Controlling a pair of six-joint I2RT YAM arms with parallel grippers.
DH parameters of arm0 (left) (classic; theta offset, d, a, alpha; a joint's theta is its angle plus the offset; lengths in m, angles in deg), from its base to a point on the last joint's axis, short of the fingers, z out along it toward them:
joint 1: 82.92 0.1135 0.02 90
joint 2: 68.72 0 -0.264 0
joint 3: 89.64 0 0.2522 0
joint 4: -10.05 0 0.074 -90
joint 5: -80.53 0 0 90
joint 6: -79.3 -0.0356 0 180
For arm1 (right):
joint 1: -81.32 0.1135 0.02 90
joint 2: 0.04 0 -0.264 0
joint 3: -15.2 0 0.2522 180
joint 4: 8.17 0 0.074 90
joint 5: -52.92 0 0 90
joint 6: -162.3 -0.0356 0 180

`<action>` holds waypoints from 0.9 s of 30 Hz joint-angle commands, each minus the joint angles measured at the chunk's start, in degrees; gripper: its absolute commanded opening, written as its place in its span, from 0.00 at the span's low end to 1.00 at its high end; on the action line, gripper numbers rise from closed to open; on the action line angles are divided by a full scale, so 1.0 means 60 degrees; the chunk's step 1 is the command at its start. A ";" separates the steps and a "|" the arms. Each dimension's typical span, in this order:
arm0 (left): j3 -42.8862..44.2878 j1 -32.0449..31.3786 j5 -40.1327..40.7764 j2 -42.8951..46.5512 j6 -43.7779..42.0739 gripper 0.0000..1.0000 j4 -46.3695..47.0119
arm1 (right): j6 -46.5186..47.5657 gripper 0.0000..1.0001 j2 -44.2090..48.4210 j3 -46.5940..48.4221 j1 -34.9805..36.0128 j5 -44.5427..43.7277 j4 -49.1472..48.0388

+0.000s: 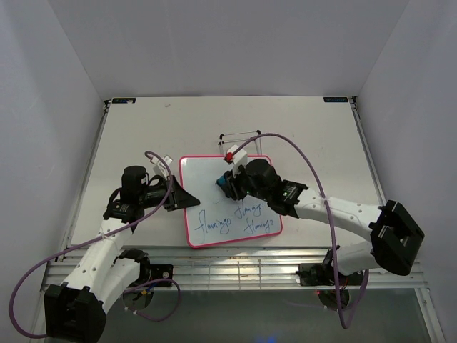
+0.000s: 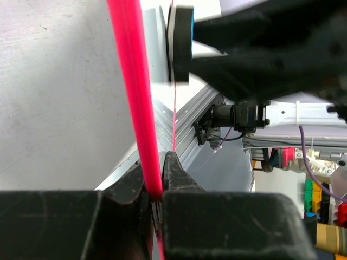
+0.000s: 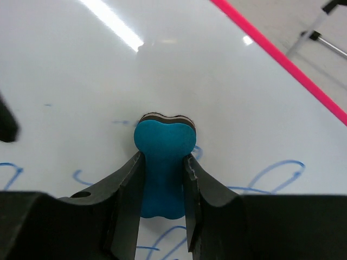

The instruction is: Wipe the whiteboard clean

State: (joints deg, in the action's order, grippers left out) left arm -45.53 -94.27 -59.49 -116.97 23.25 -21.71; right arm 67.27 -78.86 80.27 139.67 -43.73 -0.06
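The whiteboard (image 1: 207, 187) stands tilted mid-table, white with a pink-red frame and blue handwriting on its near half. My left gripper (image 1: 180, 198) is shut on its left frame edge; in the left wrist view the pink frame (image 2: 135, 103) runs up from between the closed jaws. My right gripper (image 1: 227, 184) is shut on the small blue bone-shaped eraser (image 3: 164, 162) and presses it onto the board's upper middle, just above the writing. The eraser also shows in the left wrist view (image 2: 180, 43). Blue strokes (image 3: 271, 176) lie beside it.
A thin black wire stand (image 1: 239, 143) sits just beyond the board's far edge, with a small red-and-white clip (image 1: 230, 154) on my right wrist cable near it. Purple cables loop above both arms. A metal rail (image 1: 235, 264) runs along the near table edge.
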 commanded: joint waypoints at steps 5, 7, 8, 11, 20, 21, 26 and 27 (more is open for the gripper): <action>0.0157 -0.0173 -0.0028 0.0410 -0.1338 0.00 0.0920 | 0.0005 0.24 -0.0778 -0.0630 -0.1902 -0.0384 0.1321; 0.0128 -0.0173 -0.0042 0.0395 -0.1338 0.00 0.0934 | -0.0053 0.23 -0.0953 -0.0233 -0.1757 -0.0108 0.1585; 0.0142 -0.0173 -0.0028 0.0381 -0.1338 0.00 0.0920 | -0.0112 0.23 -0.0968 0.0073 -0.1567 0.0111 0.1514; 0.0142 -0.0188 -0.0086 0.0278 -0.1338 0.00 0.0934 | -0.0273 0.23 -0.1217 0.0878 -0.0572 0.0549 0.1367; 0.0142 -0.0202 -0.0042 0.0205 -0.1323 0.00 0.0934 | -0.0698 0.23 -0.2550 0.2874 0.1481 0.2164 0.1220; 0.0142 -0.0202 -0.0028 0.0219 -0.1323 0.00 0.0920 | -0.0684 0.22 -0.2623 0.2889 0.1482 0.2033 0.1292; 0.0127 -0.0217 0.0045 0.0278 -0.1294 0.00 0.0920 | -0.0815 0.22 -0.2522 0.1954 0.0663 0.1157 0.1586; 0.0127 -0.0202 0.0089 0.0278 -0.1294 0.00 0.0905 | -0.0903 0.22 -0.2275 0.1690 0.0444 0.0747 0.1615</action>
State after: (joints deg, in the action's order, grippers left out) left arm -45.90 -93.66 -57.85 -117.12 24.92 -22.93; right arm 64.95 -90.25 96.03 144.70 -37.63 3.67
